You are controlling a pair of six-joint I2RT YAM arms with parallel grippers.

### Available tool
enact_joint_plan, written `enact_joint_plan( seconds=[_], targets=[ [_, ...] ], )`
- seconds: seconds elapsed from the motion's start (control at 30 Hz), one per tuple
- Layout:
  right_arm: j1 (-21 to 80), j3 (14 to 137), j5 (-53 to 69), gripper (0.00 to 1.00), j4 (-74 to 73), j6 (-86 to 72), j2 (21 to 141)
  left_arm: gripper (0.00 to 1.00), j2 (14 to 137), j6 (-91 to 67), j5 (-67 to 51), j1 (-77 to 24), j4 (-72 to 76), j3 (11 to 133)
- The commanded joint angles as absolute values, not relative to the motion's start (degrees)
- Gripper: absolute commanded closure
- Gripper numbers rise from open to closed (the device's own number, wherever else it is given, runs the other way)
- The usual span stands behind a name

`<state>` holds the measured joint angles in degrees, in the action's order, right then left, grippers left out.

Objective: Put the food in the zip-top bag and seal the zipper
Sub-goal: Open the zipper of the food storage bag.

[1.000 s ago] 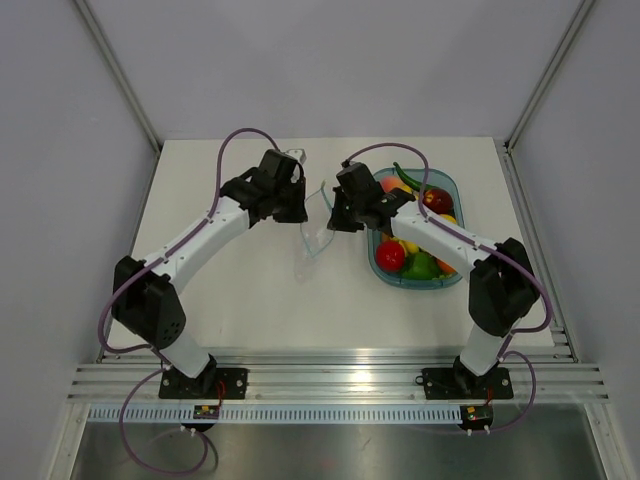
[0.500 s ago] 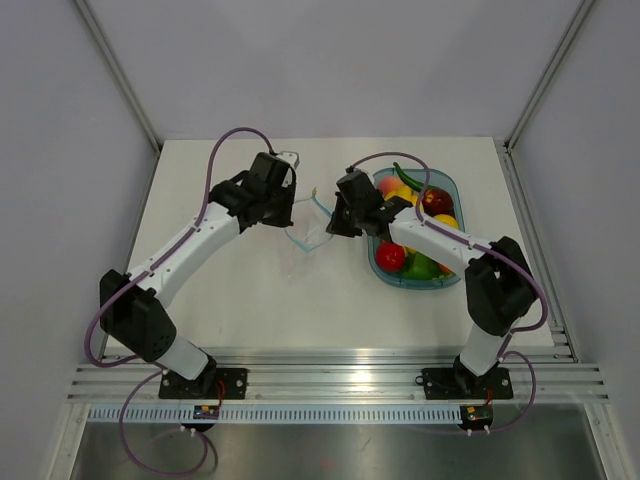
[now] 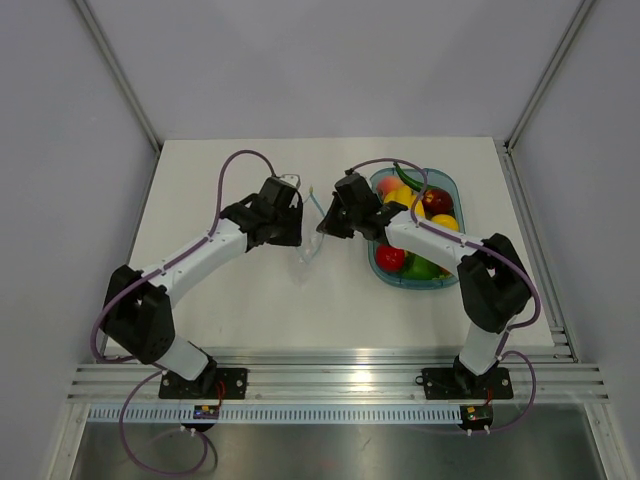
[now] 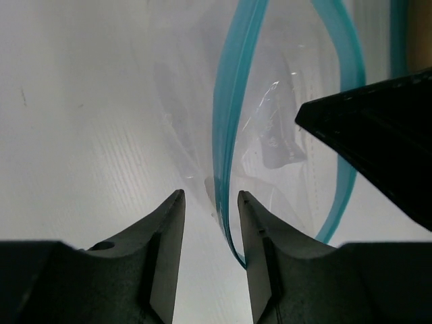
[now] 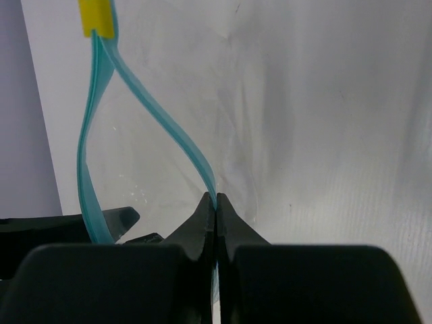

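The clear zip-top bag hangs between my two grippers over the table. My right gripper is shut on one side of its teal zipper, and a yellow tab sits at the strip's far end. My left gripper is open. The other side of the zipper runs between its fingers, close to the right one, and is not pinched. The mouth gapes slightly. The food lies in the blue tray: a red fruit, a yellow one and an orange one.
The tray at the right also holds a green pepper, a green chili and a dark red fruit. Grey walls close the table at the back and on both sides. The right arm reaches across the tray's left edge.
My left gripper has opened and let go of its side of the zipper. The bag's mouth, pulled wide half a second ago, has narrowed. My right gripper stays shut on the strip.
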<state>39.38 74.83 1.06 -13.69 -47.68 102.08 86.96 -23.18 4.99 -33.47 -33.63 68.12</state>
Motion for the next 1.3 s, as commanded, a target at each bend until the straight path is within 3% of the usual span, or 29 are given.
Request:
enact_joint_plan(
  seconds=[0.0, 0.2, 0.3, 0.43, 0.73, 0.83, 0.87, 0.9, 1.0, 1.17, 1.27],
  targets=[
    [40.0, 74.4, 2.7, 1.00, -9.6, -50.6, 102.7, 0.59, 84.1, -26.2, 6.2, -33.7, -28.9, 67.7],
    [40.0, 73.6, 3.3, 1.00, -8.7, -52.1, 103.0, 0.62, 82.0, -28.9, 7.0, -33.7, -25.9, 65.0],
    [40.0, 72.6, 3.5, 1.00, -8.1, -52.6, 102.5, 0.82, 82.5, -29.1, 7.7, -33.7, -25.6, 64.7],
    [40.0, 71.7, 3.3, 1.00, -8.1, -52.6, 102.1, 1.00, 83.5, -28.6, 9.3, -33.7, -27.4, 65.8],
    [39.4, 70.4, -3.4, 1.00, -14.4, -47.1, 100.9, 1.00, 81.2, -26.9, 9.6, -33.7, -32.5, 68.6],
    [39.5, 73.4, -1.3, 0.85, -17.8, -43.4, 100.6, 1.00, 82.5, -26.5, 8.6, -33.7, -33.4, 69.2],
    [39.5, 73.6, -1.0, 0.66, -18.0, -42.2, 100.1, 1.00, 82.6, -26.6, 8.5, -33.7, -33.3, 69.2],
    [39.6, 73.3, -1.0, 0.54, -18.0, -41.8, 98.5, 1.00, 83.1, -26.8, 8.5, -33.7, -33.4, 69.2],
    [39.6, 72.9, -1.1, 0.35, -19.0, -40.4, 94.7, 1.00, 83.7, -26.9, 9.1, -33.7, -33.6, 69.6],
    [39.6, 70.7, -1.4, 0.29, -21.2, -37.4, 85.3, 1.00, 84.4, -25.8, 9.7, -33.9, -34.3, 70.9],
    [39.0, 69.8, -9.6, 0.27, -27.3, -35.4, 78.8, 1.00, 85.2, -25.8, 10.1, -33.9, -34.9, 71.4]
  ],
)
